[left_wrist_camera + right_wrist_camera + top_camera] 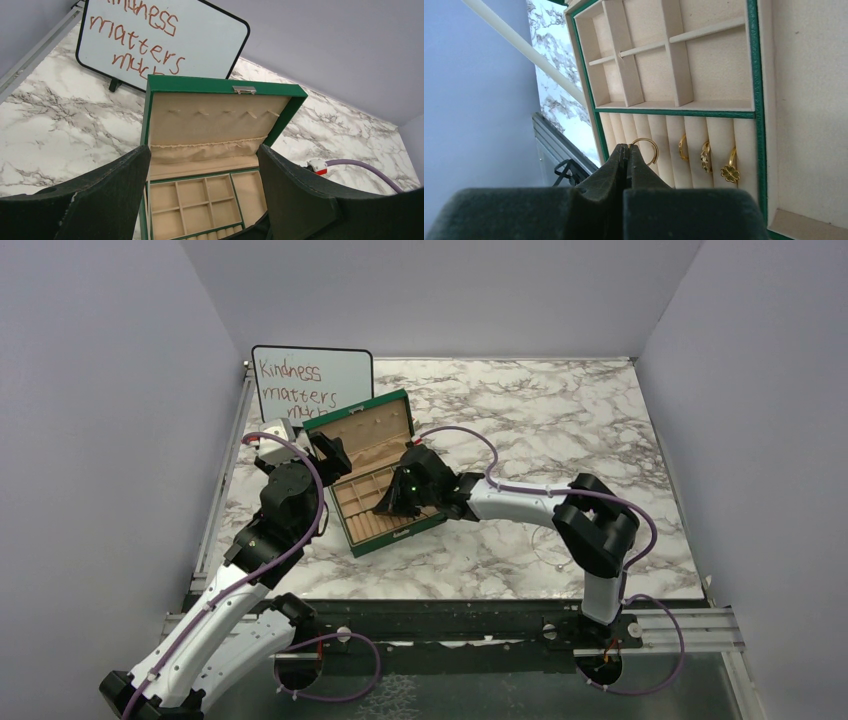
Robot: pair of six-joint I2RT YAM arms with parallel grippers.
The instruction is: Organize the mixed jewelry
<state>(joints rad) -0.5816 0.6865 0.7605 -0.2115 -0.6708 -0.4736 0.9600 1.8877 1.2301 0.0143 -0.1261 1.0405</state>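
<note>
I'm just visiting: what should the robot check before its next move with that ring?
1. Green box lid open: ok.
2. Right gripper shut on the gold ring: ok.
3. That ring fully seated in the box: cannot tell.
4. Three seated rings apart from the right gripper: ok.
5. Left gripper open, holding nothing: ok.

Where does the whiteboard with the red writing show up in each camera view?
Top external: the whiteboard stands upper left of centre, behind the green box.
Left wrist: the whiteboard is at top left, behind the green box's raised lid.
Right wrist: not in it.
Shared landmark: the green box, which shows in all three views.
</note>
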